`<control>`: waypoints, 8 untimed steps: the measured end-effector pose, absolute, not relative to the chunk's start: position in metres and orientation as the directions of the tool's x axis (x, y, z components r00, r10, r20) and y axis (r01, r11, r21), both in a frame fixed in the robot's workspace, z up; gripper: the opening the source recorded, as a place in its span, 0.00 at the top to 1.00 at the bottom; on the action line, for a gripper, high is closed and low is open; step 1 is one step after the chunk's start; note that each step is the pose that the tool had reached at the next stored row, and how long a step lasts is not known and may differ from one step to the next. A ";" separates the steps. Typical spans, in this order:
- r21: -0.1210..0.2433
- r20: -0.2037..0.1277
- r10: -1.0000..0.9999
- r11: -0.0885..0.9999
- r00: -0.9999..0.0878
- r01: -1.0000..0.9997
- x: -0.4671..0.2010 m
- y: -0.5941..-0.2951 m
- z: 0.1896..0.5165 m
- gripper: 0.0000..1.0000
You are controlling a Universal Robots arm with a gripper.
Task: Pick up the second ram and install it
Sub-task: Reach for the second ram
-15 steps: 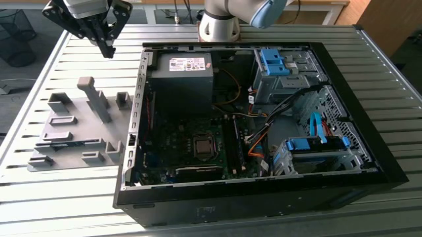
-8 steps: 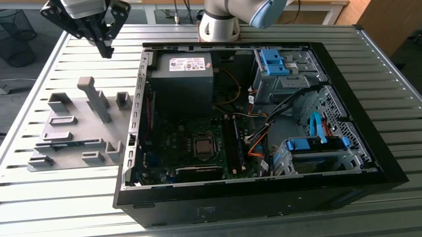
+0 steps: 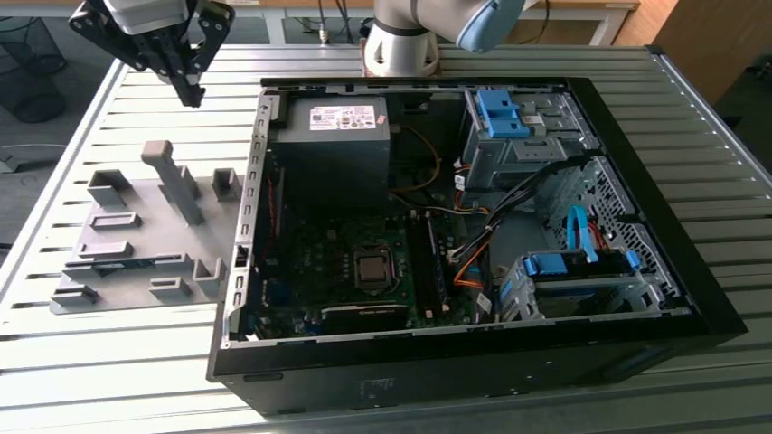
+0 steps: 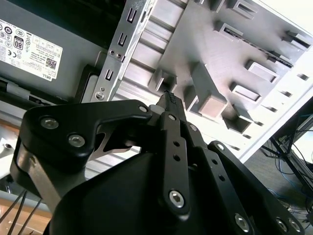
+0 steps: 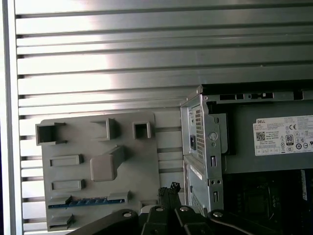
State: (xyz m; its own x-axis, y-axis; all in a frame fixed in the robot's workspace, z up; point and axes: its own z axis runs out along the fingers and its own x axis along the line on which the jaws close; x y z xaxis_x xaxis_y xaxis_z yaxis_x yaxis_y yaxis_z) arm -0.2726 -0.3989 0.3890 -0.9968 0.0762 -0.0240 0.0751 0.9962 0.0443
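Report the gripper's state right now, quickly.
Gripper: closed, holding nothing. The second ram lies in the gray holder plate.

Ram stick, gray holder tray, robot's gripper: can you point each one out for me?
Ram stick (image 5: pixel 80 201): first wrist view, middle of the strip lying in the tray.
Gray holder tray (image 5: pixel 142 164): first wrist view, bare flat base.
Gripper (image 3: pixel 190 95): exterior view, between its fingertips.

Gripper (image 3: pixel 190 94) up nr gray holder plate (image 3: pixel 147 206), fingers (image 3: pixel 183 72) together, second ram (image 3: pixel 128 264) in plate slot, open PC case (image 3: pixel 483 366) alongside
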 end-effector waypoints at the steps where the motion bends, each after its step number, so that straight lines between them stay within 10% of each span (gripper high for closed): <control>1: 0.044 -0.024 0.076 0.996 -0.997 0.075 -0.273 -0.399 0.389 0.89; 8: 0.044 -0.024 0.076 0.996 -0.997 0.075 -0.276 -0.399 0.389 0.89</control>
State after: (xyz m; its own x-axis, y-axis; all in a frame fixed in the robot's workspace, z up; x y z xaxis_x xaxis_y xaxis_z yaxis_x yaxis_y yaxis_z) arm -0.2761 -0.3989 0.3888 -0.9968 0.0762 -0.0240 0.0751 0.9962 0.0443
